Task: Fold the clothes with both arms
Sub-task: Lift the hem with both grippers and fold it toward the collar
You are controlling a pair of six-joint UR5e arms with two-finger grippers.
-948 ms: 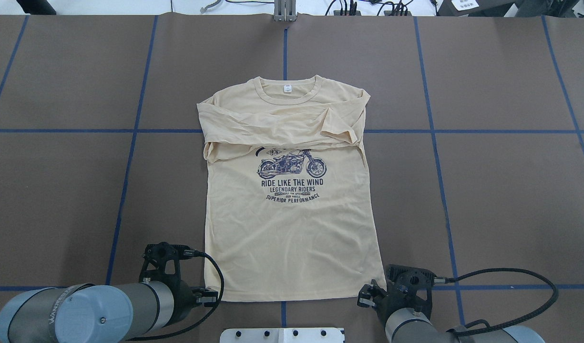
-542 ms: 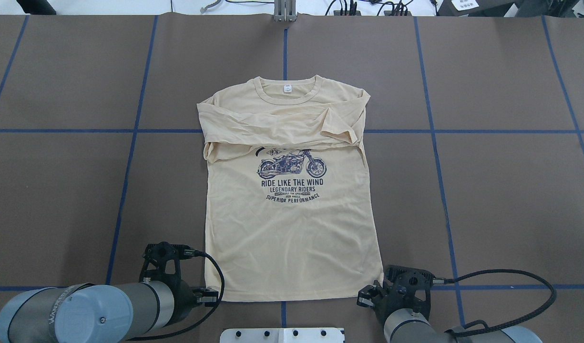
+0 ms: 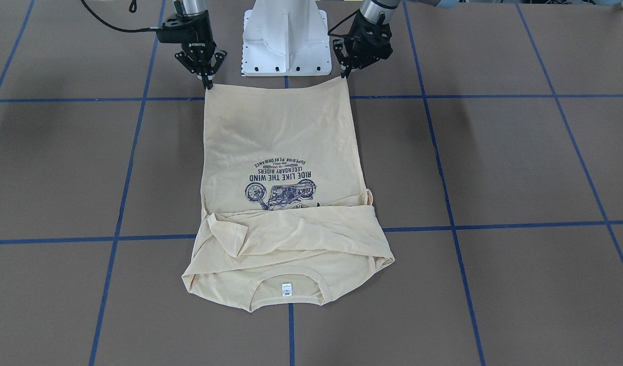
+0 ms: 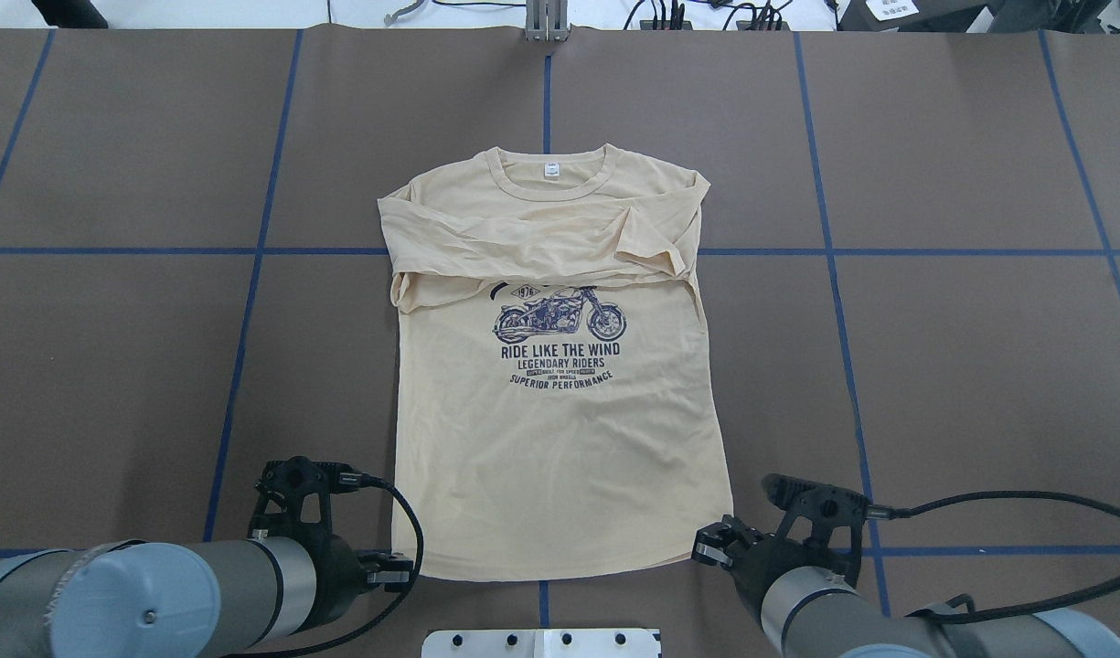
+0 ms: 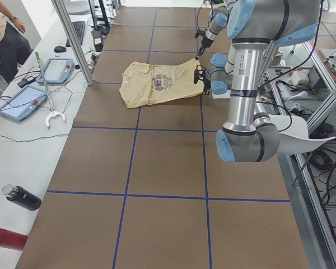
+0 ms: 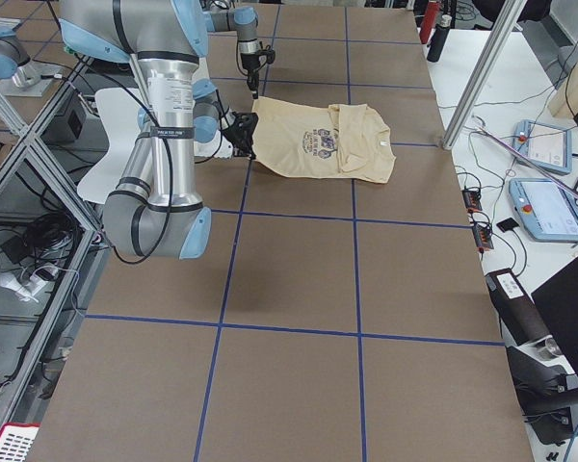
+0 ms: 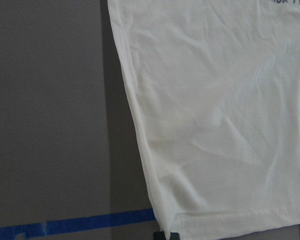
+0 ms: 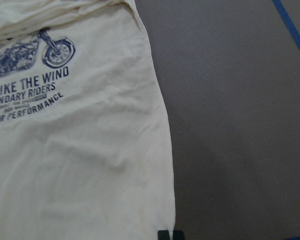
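Brown table [image 4: 112,366]: one cream shirt [image 4: 560,439]; left end effector [image 3: 345,74] and right end effector [image 3: 208,85] each pinching a hem corner.

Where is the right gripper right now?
In the overhead view, the right gripper is at the bottom, right of centre, closed on the near right hem corner of the shirt.

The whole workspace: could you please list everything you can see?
shirt: one, cream-yellow with navy print, table centre, sleeves folded over chest
table: one, brown with blue tape grid
pedestal base: one, white, robot's table edge
tablets: two, grey-blue, side bench
bottles: two, black and red, side bench
person: one, beige top, beside bench
left gripper: one, black, fingers shut on a hem corner
right gripper: one, black, fingers shut on other hem corner
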